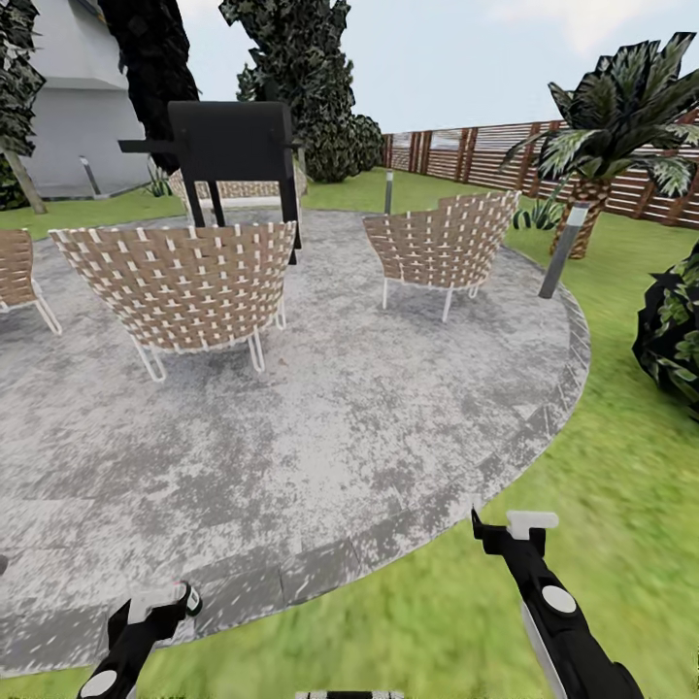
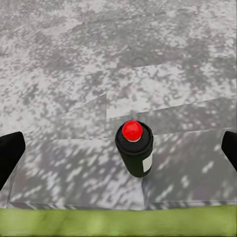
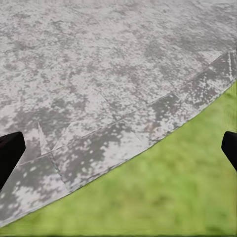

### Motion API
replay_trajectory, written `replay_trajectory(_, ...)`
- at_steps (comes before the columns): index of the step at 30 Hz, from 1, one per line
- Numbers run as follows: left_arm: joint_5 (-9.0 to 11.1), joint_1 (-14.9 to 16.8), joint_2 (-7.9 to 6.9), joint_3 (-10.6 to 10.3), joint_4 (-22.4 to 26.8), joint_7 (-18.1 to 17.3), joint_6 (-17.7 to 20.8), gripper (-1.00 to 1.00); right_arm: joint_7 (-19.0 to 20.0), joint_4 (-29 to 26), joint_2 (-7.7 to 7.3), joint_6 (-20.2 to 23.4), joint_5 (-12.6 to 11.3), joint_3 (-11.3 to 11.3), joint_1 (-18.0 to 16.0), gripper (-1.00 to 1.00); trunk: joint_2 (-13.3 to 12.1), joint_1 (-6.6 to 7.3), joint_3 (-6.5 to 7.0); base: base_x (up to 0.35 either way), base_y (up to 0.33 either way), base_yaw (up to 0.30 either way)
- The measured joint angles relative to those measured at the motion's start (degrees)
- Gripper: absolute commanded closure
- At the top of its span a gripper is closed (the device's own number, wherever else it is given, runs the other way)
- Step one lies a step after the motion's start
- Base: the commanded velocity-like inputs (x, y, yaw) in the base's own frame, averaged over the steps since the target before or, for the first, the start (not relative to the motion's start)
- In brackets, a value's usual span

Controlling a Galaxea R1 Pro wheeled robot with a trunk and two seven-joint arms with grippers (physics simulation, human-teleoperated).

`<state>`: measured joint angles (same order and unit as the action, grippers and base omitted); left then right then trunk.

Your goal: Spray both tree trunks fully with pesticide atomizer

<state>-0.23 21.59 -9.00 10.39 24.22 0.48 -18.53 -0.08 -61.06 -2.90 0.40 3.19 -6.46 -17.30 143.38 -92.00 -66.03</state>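
Observation:
The pesticide atomizer [image 2: 134,148], a small dark bottle with a red tip and a white band, stands upright on the kerb stones of the floor [image 2: 74,74], close to the grass. My left gripper [image 2: 121,148] is open, one finger on each side of the bottle and well apart from it. In the head view the left gripper [image 1: 160,607] hangs low over the patio edge. My right gripper [image 1: 515,529] is open and empty above the kerb and lawn [image 3: 118,150]. Tall dark-leaved trees [image 1: 296,58] stand beyond the patio, and a tan trunk [image 1: 23,183] shows at far left.
Woven chairs [image 1: 184,282] [image 1: 442,248] and a black stand [image 1: 233,146] occupy the far half of the patio. Grey bollard lamps [image 1: 565,248] line its right edge. A short palm [image 1: 607,136] and a dark bush [image 1: 675,325] stand on the lawn, before a slat fence [image 1: 466,150].

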Motion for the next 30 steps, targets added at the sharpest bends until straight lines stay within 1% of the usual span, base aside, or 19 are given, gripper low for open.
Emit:
replay_trajectory(25,0.0,0.3,-0.01,-0.2,0.0,0.0,-0.1,-1.00,0.0,0.0,0.00,-0.1,0.0,0.0,0.0,-1.00,0.3,-0.64,-7.84,0.000,0.000,0.000)
replay_trajectory(30,-0.3,0.3,0.20,-0.4,0.0,-0.1,-0.2,-1.00,0.0,0.0,0.02,-0.1,0.0,0.0,0.0,-1.00,0.4,-0.77,-9.41,0.000,0.000,0.000)
